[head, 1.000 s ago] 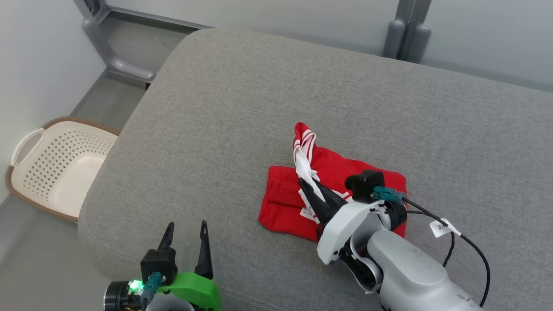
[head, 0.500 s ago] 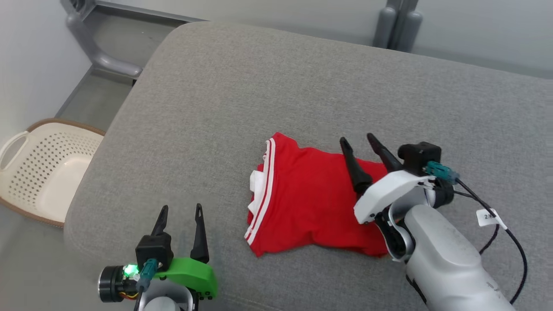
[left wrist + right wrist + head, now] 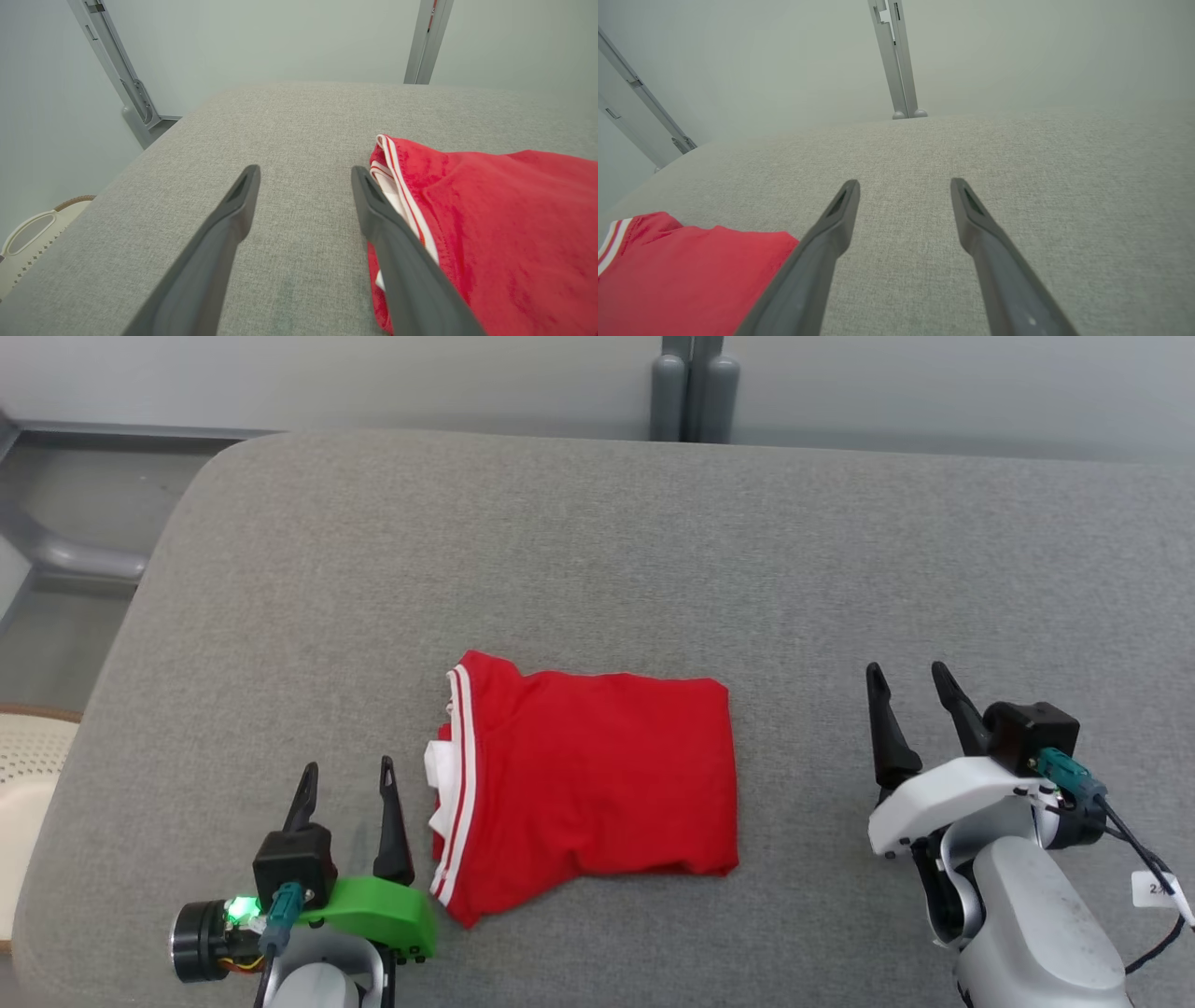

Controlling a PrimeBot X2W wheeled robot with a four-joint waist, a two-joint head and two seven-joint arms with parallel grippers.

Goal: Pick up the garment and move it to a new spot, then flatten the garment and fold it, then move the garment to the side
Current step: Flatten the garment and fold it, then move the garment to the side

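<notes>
Folded red garment (image 3: 597, 784) lies near the front edge of the grey cushion (image 3: 653, 551). Left gripper (image 3: 348, 765) and right gripper (image 3: 906, 669) gape wide, both empty. The cable tag (image 3: 1158, 889) is illegible.

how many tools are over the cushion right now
2. The left tool is open at lower left, close beside the striped edge of the red garment; the right tool is open at the right, clear of it. Neither holds anything.

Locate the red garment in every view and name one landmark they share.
Head view: garment lies at the centre of the grey cushion.
Left wrist view: garment at the right edge, lower half.
Right wrist view: garment in the bottom-left corner.
Shared landmark: the grey upright post behind the cushion.
</notes>
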